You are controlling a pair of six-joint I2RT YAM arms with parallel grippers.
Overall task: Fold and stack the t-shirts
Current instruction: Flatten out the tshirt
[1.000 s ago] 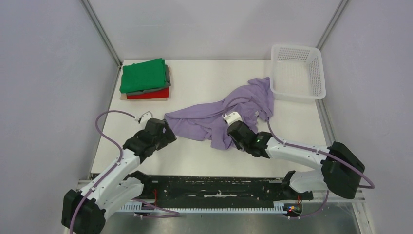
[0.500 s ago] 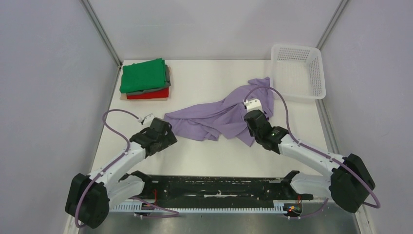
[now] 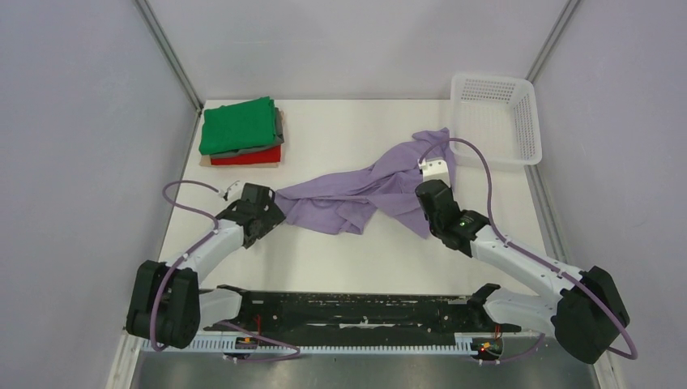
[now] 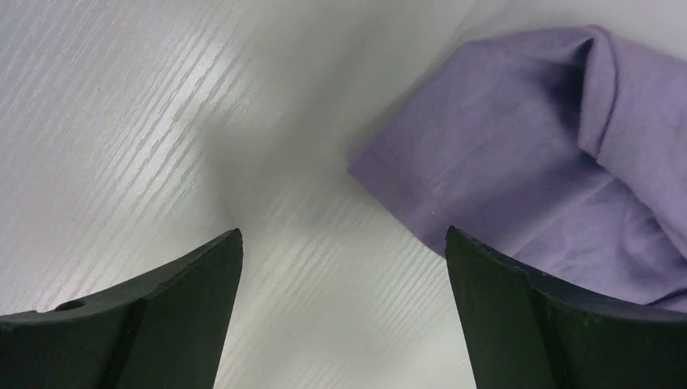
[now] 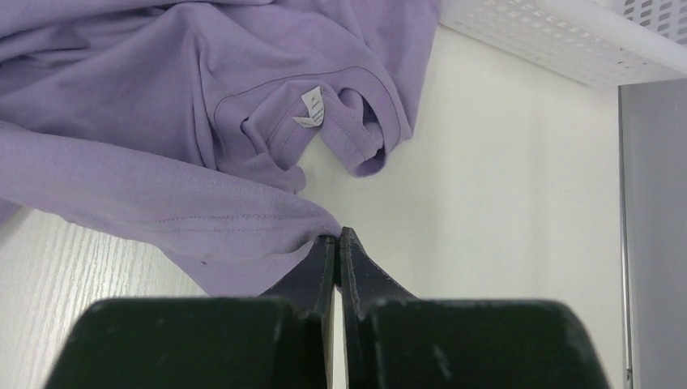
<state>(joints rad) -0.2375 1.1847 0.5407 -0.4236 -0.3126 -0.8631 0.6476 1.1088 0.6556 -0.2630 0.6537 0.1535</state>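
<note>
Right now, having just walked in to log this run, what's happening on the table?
Two robot arms are handling a crumpled lavender t-shirt. The right gripper is shut on one edge of it. The left gripper hangs open beside the opposite end, gripping nothing. A folded stack, green over grey and red, sits at the far left.

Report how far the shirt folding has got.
Done: the green shirt, grey shirt and red shirt lie folded in one stack at the far left. In hand: the lavender shirt lies crumpled mid-table, the right hand shut on its edge, the left hand open at its left corner. Left: flatten it, fold it and add it to the stack.
</note>
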